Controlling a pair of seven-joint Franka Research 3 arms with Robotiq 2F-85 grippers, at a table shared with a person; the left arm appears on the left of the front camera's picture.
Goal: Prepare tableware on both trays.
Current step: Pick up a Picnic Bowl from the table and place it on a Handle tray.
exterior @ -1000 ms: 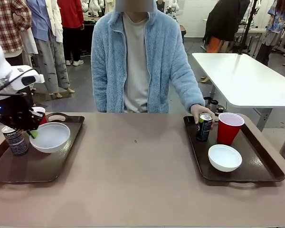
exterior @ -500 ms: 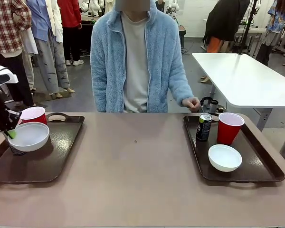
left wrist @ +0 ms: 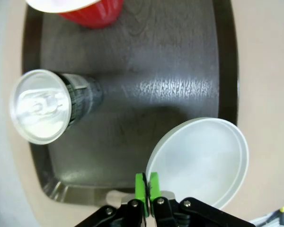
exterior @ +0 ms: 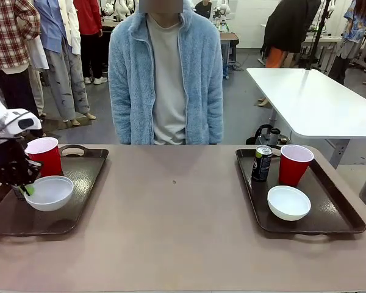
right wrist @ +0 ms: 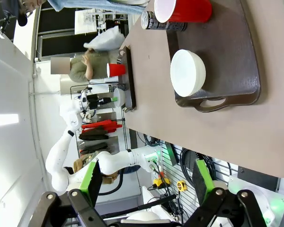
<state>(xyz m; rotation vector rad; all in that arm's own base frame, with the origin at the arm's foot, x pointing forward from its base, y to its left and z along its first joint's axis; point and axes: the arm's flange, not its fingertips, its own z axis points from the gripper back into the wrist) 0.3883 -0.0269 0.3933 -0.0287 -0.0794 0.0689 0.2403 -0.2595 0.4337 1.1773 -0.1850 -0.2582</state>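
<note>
Front view: the left gripper (exterior: 25, 188) sits low over the left tray (exterior: 79, 201) at the picture's left edge, its jaws closed on the near-left rim of a white bowl (exterior: 49, 193). The bowl is over the tray's middle; whether it rests on the tray cannot be told. A red cup (exterior: 44, 156) stands upright just behind the bowl, near the tray's far handle. A can stands behind the gripper, mostly hidden by it. Across the desk (exterior: 177, 226), well apart, the right tray (exterior: 341, 217) carries a second can (exterior: 261, 163) and a second red cup (exterior: 294, 165) side by side at its far end, with a second bowl (exterior: 288, 202) nearer the robot. A person in a blue fleece (exterior: 166, 73) stands at the desk's far side.

Left wrist view: the green pads (left wrist: 140, 188) are pressed together on the bowl's (left wrist: 203, 158) rim, with almost no gap between them. The can (left wrist: 49, 109) stands upright on the tray (left wrist: 170, 71), apart from the bowl, its silver top facing the camera. The cup (left wrist: 92, 12) shows at the top edge.

Right wrist view: the right gripper (right wrist: 146, 182) hangs well clear of the desk, jaws wide open and holding nothing. Beyond it lies the right tray (right wrist: 236, 56) with its bowl (right wrist: 188, 72), cup (right wrist: 182, 9) and can (right wrist: 163, 22).
</note>
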